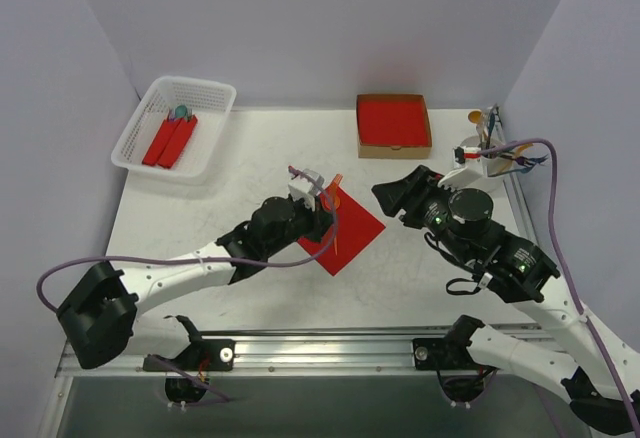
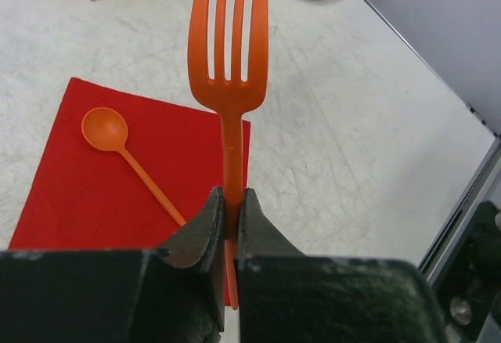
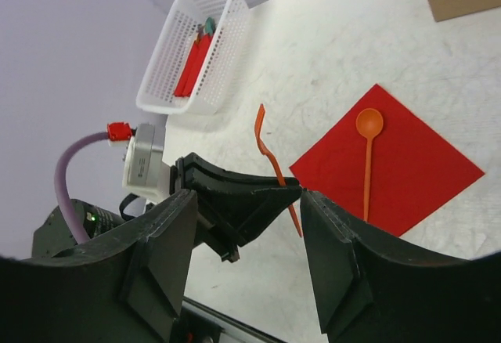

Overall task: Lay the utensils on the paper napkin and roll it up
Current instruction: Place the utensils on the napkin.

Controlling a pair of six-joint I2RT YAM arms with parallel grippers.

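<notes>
The paper napkin (image 1: 352, 228) lies flat as a red diamond at the table's middle, with an orange spoon (image 2: 106, 129) on it. My left gripper (image 2: 231, 202) is shut on the handle of an orange fork (image 2: 229, 45), whose tines point away above the napkin's right edge. In the right wrist view the fork (image 3: 266, 143) stands tilted, pinched by the left gripper (image 3: 286, 190). My right gripper (image 3: 246, 200) is part open to the right of that spot, its fingers apart from the fork. From above it sits just right of the napkin (image 1: 388, 198).
A white basket (image 1: 135, 133) holding red rolls stands at the back left. A cardboard box (image 1: 393, 151) with a thick red stack is at the back centre. A white holder (image 1: 478, 153) with more utensils is at the back right, by the wall.
</notes>
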